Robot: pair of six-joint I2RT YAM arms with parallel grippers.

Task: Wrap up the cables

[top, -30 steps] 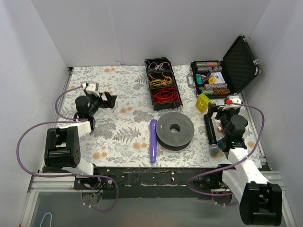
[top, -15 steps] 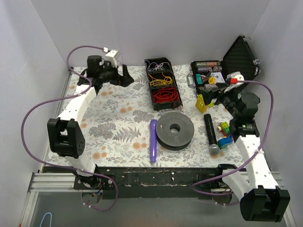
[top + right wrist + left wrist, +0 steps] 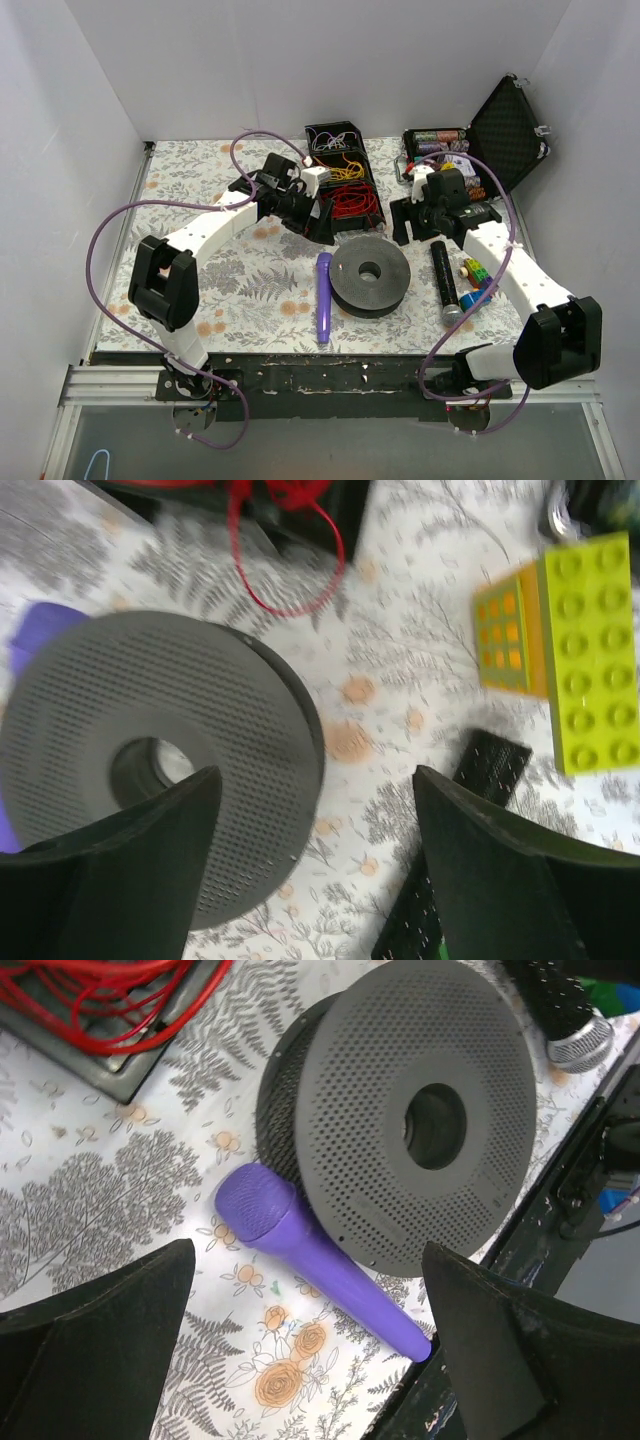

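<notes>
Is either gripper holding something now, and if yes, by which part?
Nothing is held: the left gripper and the right gripper are both open and empty.

A case (image 3: 505, 125) is recorded at the far right corner of the table (image 3: 200, 190), lid raised and leaning to the right. Chips (image 3: 440, 140) are stacked in rows in its base. A black microphone (image 3: 446, 280) lies nearer than the case, its silver head towards the near edge. Small coloured bricks (image 3: 472, 270) are noted nearer than the case, just right of that microphone. A purple microphone (image 3: 323, 297) lies well left of the case and nearer, head pointing away from the near edge. A yellow-green brick (image 3: 585, 660) is seen now only in the right wrist view; it lies just nearer than the case, by its left part.
</notes>
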